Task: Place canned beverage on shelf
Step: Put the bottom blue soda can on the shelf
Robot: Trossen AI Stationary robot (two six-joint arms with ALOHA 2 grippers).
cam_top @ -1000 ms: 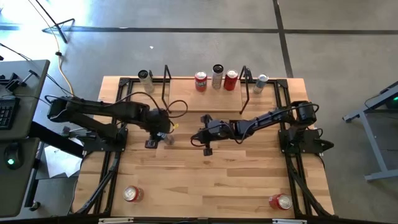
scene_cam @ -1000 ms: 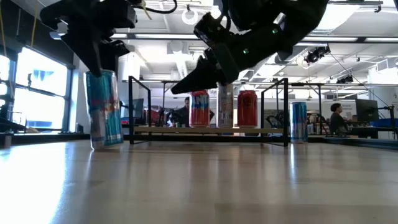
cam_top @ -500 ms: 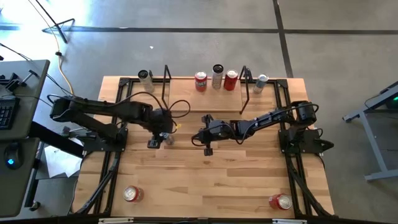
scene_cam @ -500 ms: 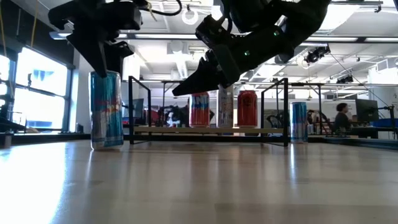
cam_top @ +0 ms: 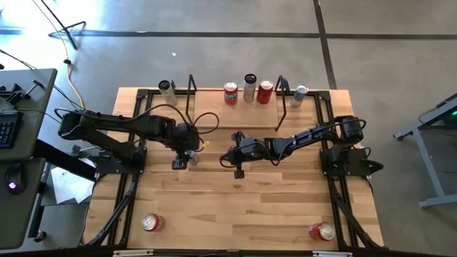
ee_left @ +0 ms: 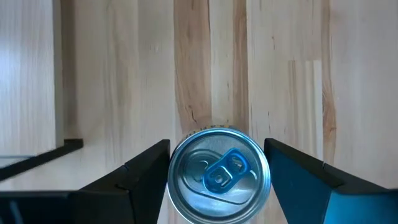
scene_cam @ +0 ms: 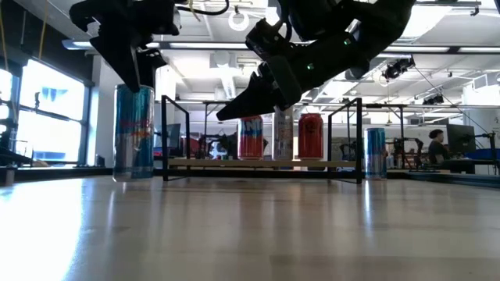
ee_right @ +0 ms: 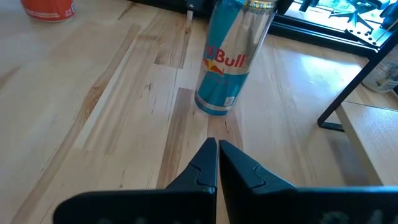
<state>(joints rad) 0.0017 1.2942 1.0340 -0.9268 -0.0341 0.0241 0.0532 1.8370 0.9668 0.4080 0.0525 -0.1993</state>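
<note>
Fingers of left gripper (ee_left: pixel 217 180) spread, straddling upright Red Bull can (ee_left: pixel 219 175) and touching both sides of its top; right gripper (ee_right: pixel 217 163) fingers closed, hovering beside that can.

**Robot body: appearance check**

Both arms (cam_top: pixel 114 128) are dark, jointed segments on black bases. A loose black cable loops over the left wrist, with a small yellow tag beside it. The right gripper (ee_right: pixel 217 149) has matte black, tapered fingers.

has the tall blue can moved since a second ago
Yes. In the low view the tall blue can sits upright now, slightly closer to the shelf; it leaned before.
</note>
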